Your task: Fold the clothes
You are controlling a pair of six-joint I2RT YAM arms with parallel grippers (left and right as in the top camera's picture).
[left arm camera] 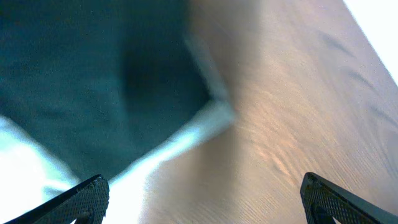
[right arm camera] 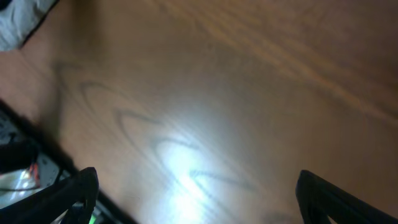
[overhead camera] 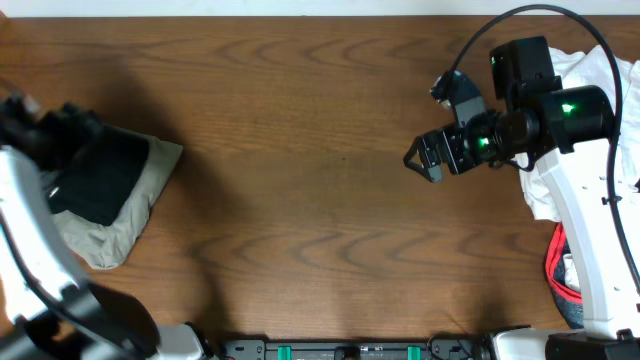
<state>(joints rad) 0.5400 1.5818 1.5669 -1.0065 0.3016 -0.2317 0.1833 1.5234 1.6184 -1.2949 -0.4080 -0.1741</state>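
While viewed from the left gripper (left arm camera: 205, 200) outward: spread wide, empty, hanging over the black garment (left arm camera: 93, 74), folded atop a khaki garment (overhead camera: 125, 225) at the left edge of the surface (overhead camera: 320, 150). Right gripper (overhead camera: 425, 160) likewise wide, empty, over bare wood. Judged a pause between garments. Next move: reach the white pile (overhead camera: 590, 70) at right, pinch one edge, draw to mid-surface, spread flat.

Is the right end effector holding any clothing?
No, the right end effector is open over bare wooden table, nothing between its fingers.
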